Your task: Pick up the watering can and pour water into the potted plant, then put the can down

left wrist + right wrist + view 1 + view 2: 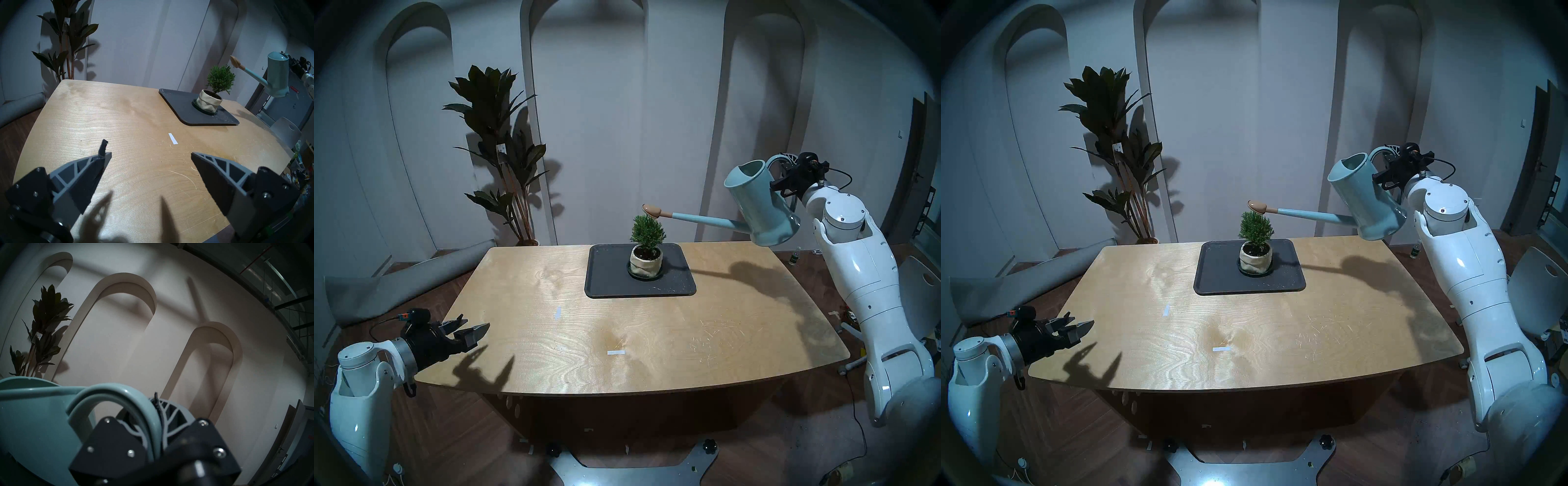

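Left gripper [471, 331]: you see it at the lower left of the head view, over the near tabletop [619, 325] corner, fingers spread wide and empty; it has no part in the pour as things stand.
Potted plant [648, 237]: it stands in its cream pot on a dark saucer, on the grey tray [609, 281] at the centre of the head view, toward the far edge.
Watering can [758, 203]: picked up already; it hangs in the air at the right of the head view, tilted spout-down, the tan rose [653, 210] just above the shrub's top.
Right gripper [153, 414]: its fingers are clenched around the can's loop handle.
Progress: you can count the pick-up as done and the pour as apparently under way; setting the can down is left.
Hard to tell: the left wrist view hints at a thin trickle under the rose, too faint to be sure of. You cannot see how much water the can holds.
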Controlling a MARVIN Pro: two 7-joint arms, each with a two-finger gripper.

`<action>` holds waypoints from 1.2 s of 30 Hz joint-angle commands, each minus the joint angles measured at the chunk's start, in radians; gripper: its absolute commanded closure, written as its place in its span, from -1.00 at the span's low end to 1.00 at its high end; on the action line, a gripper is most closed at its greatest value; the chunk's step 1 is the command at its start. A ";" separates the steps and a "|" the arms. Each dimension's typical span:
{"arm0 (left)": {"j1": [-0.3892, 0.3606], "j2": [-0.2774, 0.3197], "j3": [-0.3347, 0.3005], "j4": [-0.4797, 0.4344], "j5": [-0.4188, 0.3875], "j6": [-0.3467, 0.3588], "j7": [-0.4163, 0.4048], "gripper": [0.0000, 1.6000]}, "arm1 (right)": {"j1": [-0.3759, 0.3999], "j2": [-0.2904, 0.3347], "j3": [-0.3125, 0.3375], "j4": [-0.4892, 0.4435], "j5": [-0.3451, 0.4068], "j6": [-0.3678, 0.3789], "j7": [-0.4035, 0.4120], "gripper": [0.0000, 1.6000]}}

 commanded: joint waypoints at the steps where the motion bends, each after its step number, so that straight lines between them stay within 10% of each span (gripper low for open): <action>1: -0.006 0.004 -0.003 -0.009 -0.001 -0.003 -0.001 -1.00 | 0.107 0.014 0.021 -0.075 -0.037 -0.014 -0.009 1.00; 36: -0.007 0.005 -0.005 -0.014 -0.001 -0.003 -0.002 -1.00 | 0.267 -0.017 -0.055 -0.084 -0.303 -0.012 0.037 1.00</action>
